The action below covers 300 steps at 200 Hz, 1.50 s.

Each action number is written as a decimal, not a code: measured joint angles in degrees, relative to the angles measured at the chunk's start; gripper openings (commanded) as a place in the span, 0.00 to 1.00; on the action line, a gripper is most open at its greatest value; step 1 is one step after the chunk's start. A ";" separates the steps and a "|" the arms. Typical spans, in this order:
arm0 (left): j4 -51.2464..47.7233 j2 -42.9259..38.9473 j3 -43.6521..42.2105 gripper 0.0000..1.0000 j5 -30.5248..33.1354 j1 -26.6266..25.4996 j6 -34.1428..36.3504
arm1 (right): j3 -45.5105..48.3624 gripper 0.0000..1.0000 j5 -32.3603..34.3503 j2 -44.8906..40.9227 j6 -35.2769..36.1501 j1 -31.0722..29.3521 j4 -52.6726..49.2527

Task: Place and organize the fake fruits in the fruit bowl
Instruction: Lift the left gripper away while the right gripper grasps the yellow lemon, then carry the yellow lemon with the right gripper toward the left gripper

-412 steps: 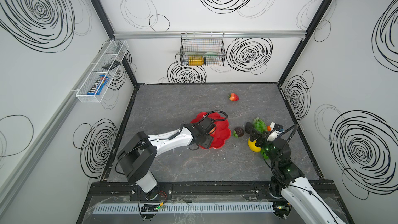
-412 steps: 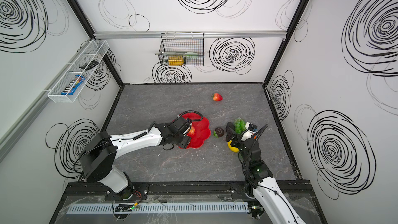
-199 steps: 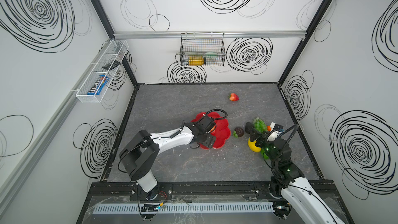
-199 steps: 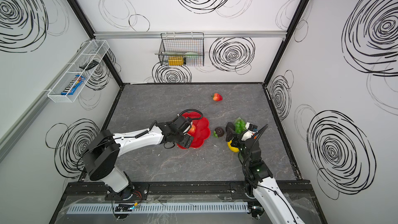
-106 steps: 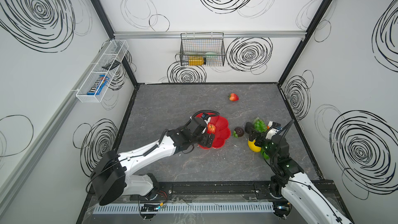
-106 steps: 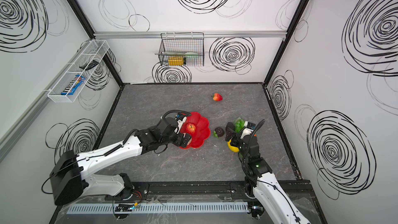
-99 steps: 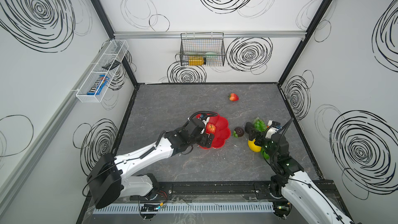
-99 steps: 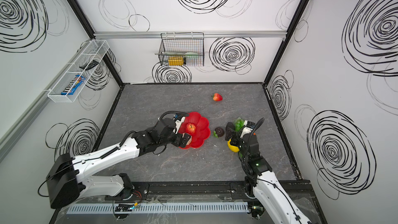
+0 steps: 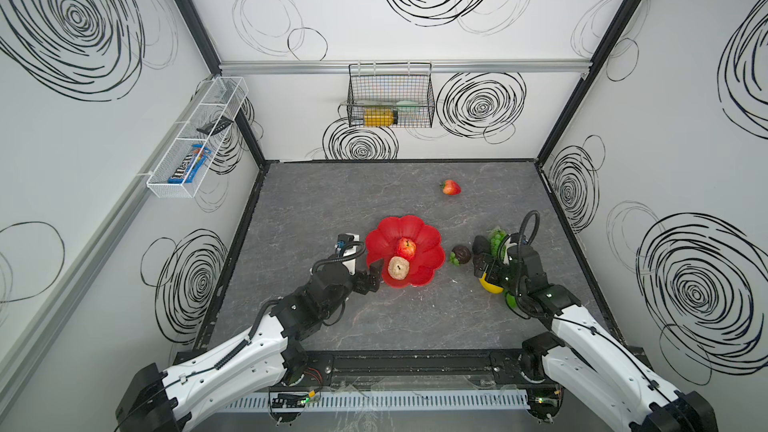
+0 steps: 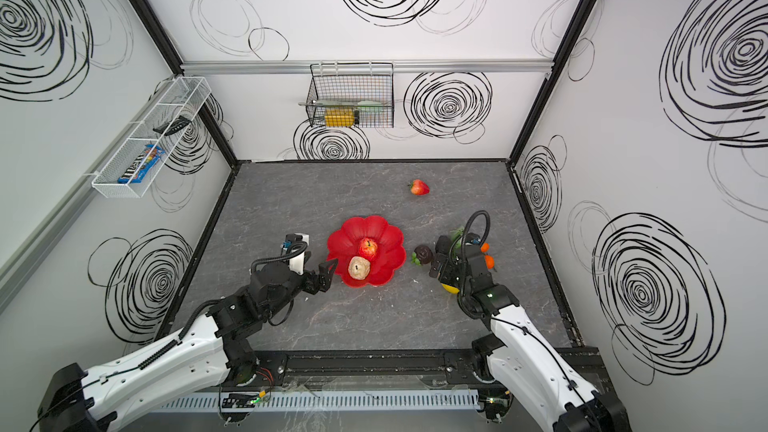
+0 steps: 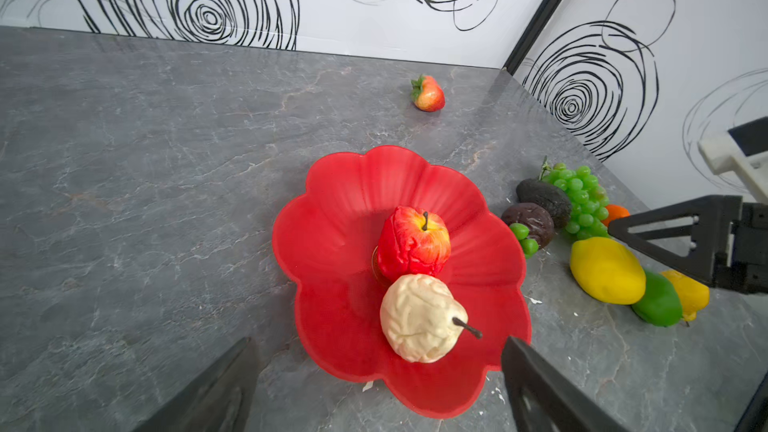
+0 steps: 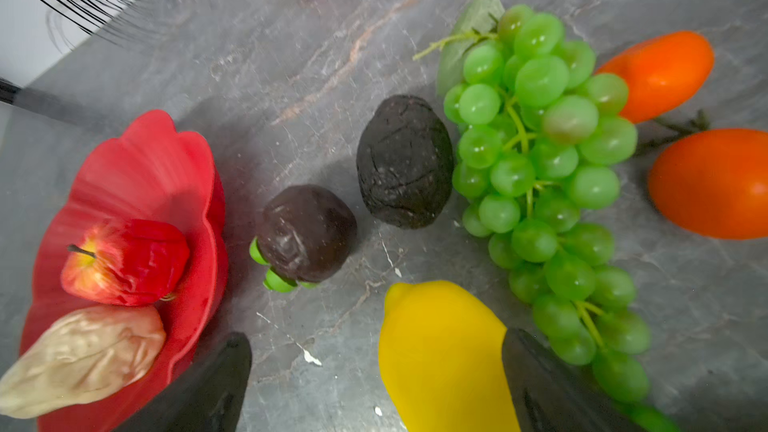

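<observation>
You are viewing a robotics lab test cell. White panel walls (image 9: pixel 374 35) printed with black spirals enclose a grey stone-look counter (image 9: pixel 332 201) on three sides, joined by black frame posts (image 9: pixel 192 22). The left arm (image 9: pixel 249 347) and right arm (image 9: pixel 590 338) mount on a front rail (image 9: pixel 415 361) above a slotted cable duct (image 9: pixel 415 401). A wire basket (image 9: pixel 390 95) and a white mesh tray (image 9: pixel 195 139) hang on the walls.
</observation>
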<state>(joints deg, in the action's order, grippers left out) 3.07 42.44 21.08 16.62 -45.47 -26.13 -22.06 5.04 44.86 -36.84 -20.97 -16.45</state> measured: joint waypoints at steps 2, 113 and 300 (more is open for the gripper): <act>0.07 -0.20 -0.33 0.95 0.13 0.02 -0.09 | 0.00 0.99 0.13 0.07 -0.09 -0.13 -0.04; 6.71 -11.47 -11.82 0.95 2.21 2.38 2.75 | -1.68 0.95 6.03 11.23 -3.45 -7.69 -1.55; 9.16 -12.50 -12.31 0.95 -0.24 2.54 3.10 | -2.54 0.61 2.67 14.67 -6.47 -7.45 1.60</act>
<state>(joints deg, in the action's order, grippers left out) 12.23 29.93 8.78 16.38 -42.94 -23.03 -24.60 7.70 59.53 -43.31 -28.42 -14.85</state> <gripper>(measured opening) 0.949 0.617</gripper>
